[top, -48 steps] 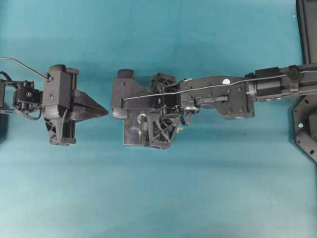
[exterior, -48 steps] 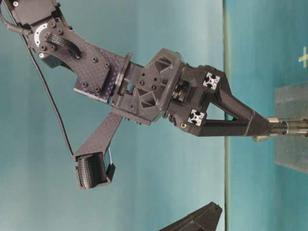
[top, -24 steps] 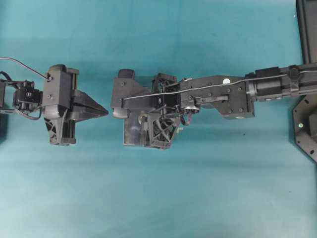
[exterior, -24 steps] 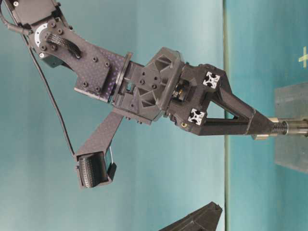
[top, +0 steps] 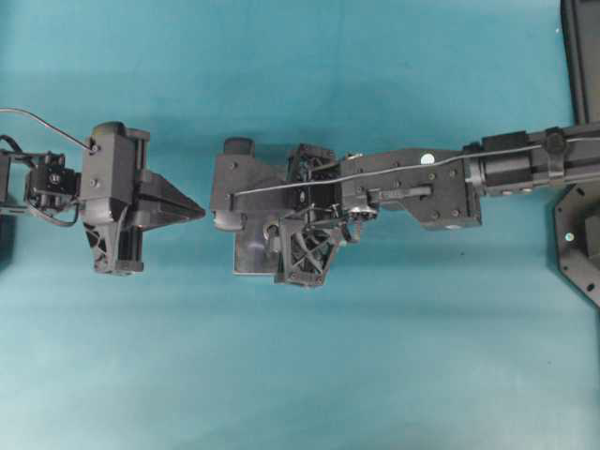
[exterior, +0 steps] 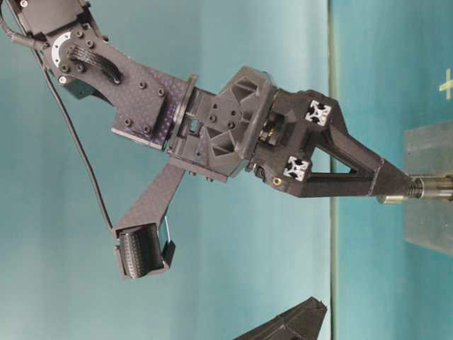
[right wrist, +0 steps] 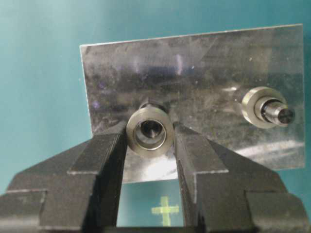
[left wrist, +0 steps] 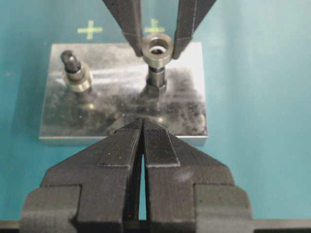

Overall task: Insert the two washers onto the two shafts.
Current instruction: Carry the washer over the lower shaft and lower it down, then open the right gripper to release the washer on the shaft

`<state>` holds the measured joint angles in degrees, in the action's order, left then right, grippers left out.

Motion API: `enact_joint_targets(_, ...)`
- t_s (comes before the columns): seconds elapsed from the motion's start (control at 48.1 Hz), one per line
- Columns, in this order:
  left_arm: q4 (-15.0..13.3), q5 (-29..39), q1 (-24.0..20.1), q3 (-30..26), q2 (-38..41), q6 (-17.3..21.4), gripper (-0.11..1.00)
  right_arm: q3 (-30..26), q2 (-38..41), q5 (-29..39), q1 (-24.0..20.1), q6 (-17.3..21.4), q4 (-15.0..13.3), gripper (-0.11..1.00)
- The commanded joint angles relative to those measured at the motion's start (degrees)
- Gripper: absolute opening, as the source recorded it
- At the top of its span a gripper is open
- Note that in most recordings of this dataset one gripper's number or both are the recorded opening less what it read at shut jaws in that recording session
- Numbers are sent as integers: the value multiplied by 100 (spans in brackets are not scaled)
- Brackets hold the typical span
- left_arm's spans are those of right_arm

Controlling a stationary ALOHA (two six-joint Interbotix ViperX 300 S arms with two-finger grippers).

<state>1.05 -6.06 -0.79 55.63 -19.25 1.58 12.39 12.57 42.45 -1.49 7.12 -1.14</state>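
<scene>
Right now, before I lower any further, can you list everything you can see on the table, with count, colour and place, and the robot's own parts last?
Metal plate: one, shiny grey, flat on the teal table.
Shafts: two, dark metal, upright on the plate; one under the right gripper, the other beside it.
Washer in the grip: one, silver, held over the top of its shaft.
Washer already placed: one, silver, seated around the other shaft.
Cross marks: two, yellow-green, on the table beyond the plate in the left wrist view.
Table: teal surface.
Left gripper: black, jaws shut, empty, short of the plate.
Right gripper: black, jaws shut on the washer.
</scene>
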Motion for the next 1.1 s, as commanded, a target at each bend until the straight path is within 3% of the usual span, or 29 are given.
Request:
enact_joint_targets(0.0, 18, -53, 9, -62, -35, -9, 0, -88, -114, -18, -44, -53, 18, 33)
enact_joint_targets(0.333, 18, -53, 9, -62, -62, -9, 0, -141, -35, 26, -18, -53, 97, 34)
enact_joint_targets(0.374, 18, -53, 9, -53, -62, -9, 0, -149, -18, 35, -18, -53, 132, 40)
enact_joint_targets(0.52, 18, -53, 9, -53, -53, 0, 0, -158, 44, -62, -9, -79, 308, 83)
enact_joint_targets(0.562, 18, -53, 9, -53, -62, 0, 0, -167, 70, -123, -9, -79, 387, 87)
enact_joint_targets(0.749, 18, -62, 9, -44, -70, 0, 0, -185, 141, -220, -149, -176, 738, 74)
enact_joint_targets(1.082, 18, -53, 9, -18, -97, 9, 0, -211, 26, -202, 229, -264, 694, 72)
